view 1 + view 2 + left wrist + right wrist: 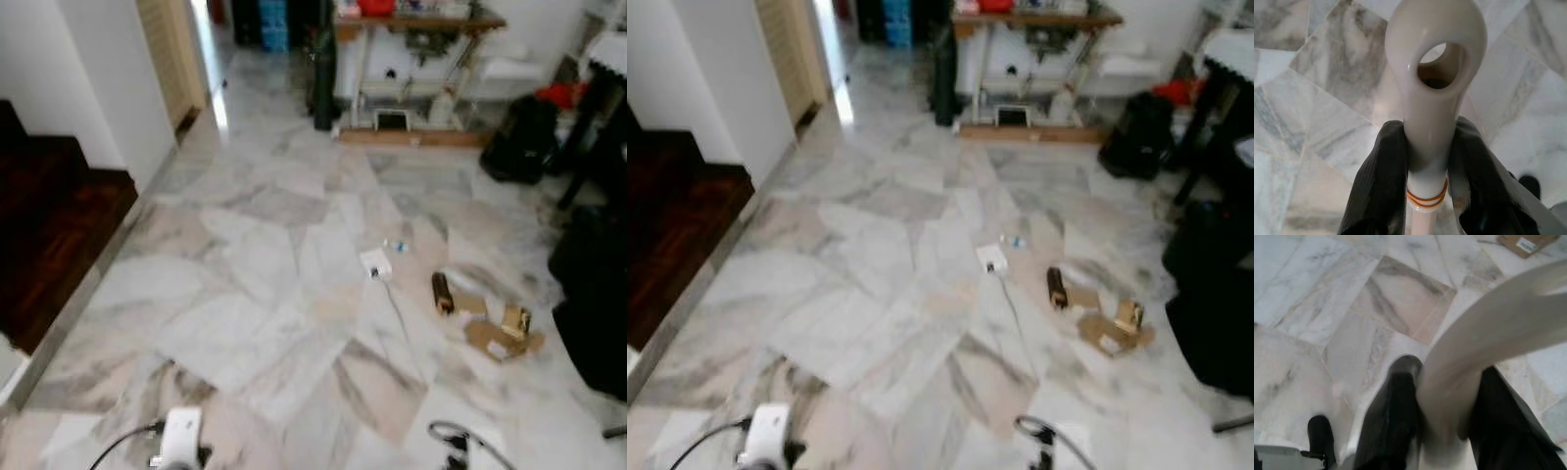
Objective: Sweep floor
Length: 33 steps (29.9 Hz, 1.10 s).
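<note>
The robot stands on a marble floor (pixel 255 284) with grey and tan patches. In the left wrist view, the left gripper (pixel 1430 161) has its two black fingers (pixel 1378 186) closed tight around a white broom handle (pixel 1432 78). The top of the handle has a round hole for hanging, and two thin orange rings sit just under the fingers' grip. In the right wrist view, the right gripper (pixel 1442 406) also has its fingers (pixel 1391 416) pressed on both sides of a pale handle (pixel 1488 338), which looks blurry as it crosses the picture.

Out on the floor ahead lies some rubbish. There is a small white object on a grey cord (pixel 375 262), with a tiny blue bit (pixel 397 245) just beside it. Near those, to the right, lie a dark brown tube (pixel 443 292) and flat pieces of brown cardboard (pixel 500 336).

A dark wooden step (pixel 49 225) is at the left by a white wall (pixel 88 78). At the far end stands a wooden bench (pixel 416 59) with things on and under it. A black bag (pixel 519 137) sits on the floor to its right.
</note>
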Available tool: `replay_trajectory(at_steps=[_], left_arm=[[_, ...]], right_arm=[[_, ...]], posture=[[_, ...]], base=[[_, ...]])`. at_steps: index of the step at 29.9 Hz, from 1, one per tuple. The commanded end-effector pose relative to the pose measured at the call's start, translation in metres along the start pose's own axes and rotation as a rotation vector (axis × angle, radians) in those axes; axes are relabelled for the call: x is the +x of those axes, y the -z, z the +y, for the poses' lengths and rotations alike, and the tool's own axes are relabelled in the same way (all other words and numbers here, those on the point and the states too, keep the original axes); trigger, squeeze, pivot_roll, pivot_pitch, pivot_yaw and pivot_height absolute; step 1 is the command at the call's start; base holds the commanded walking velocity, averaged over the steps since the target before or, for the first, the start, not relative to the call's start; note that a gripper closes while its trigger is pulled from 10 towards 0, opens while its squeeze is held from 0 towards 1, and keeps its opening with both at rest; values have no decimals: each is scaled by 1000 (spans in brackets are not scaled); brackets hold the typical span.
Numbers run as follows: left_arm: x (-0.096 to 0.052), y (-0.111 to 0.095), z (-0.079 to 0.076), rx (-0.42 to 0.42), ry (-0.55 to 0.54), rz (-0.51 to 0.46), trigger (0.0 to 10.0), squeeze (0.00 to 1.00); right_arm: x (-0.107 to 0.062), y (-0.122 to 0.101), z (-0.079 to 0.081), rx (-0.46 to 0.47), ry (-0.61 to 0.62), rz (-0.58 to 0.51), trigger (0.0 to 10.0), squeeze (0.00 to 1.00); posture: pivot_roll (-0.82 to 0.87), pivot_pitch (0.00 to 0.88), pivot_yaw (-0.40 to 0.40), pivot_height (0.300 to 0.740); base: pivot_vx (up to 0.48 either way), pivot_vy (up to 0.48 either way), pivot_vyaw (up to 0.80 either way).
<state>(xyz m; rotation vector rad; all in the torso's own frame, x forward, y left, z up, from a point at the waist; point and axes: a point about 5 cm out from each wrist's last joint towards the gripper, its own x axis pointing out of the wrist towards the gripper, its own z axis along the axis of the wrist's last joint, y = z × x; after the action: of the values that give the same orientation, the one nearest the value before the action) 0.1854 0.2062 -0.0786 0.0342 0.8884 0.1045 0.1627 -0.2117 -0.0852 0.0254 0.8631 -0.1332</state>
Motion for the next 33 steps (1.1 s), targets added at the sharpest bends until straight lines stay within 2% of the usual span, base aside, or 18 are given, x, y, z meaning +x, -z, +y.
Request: replay_trajectory(at_steps=[1, 33], left_arm=[[2, -8, -4, 3, 13, -28, 10000, 0], [2, -8, -1, 14, 19, -20, 10000, 0]], right_arm=[[-2, 5, -8, 29, 30, 9, 10000, 0], [-1, 4, 0, 25, 10, 10, 10000, 0]], posture=[[-127, 0, 11, 740], [-124, 0, 17, 740]], base=[[480, 0, 0], [480, 0, 0]])
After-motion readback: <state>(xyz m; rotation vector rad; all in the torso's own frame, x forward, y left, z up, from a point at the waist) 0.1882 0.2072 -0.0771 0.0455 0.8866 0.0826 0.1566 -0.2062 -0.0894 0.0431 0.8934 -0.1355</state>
